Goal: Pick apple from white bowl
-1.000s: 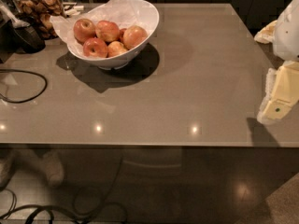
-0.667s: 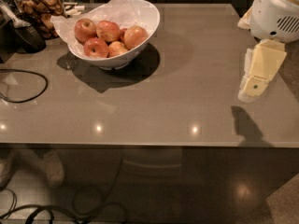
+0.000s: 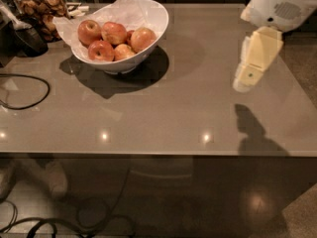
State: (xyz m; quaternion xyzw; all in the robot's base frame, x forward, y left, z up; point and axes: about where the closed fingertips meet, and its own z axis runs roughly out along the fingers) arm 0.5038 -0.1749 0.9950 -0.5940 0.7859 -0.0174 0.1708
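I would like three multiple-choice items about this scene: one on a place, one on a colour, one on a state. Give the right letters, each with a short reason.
1. The white bowl stands on the table at:
A) the far left part
B) the near right corner
C) the middle of the near edge

2. The paper lining the bowl is:
A) blue
B) white
C) black

3. The gripper is:
A) inside the bowl
B) lying flat on the table
C) hanging above the table's right side, apart from the bowl

Answers:
1 A: the bowl sits by the far edge, left of centre.
2 B: crinkled white paper sticks out above the rim.
3 C: the gripper hangs at the right, with its shadow on the table below, well away from the apples.
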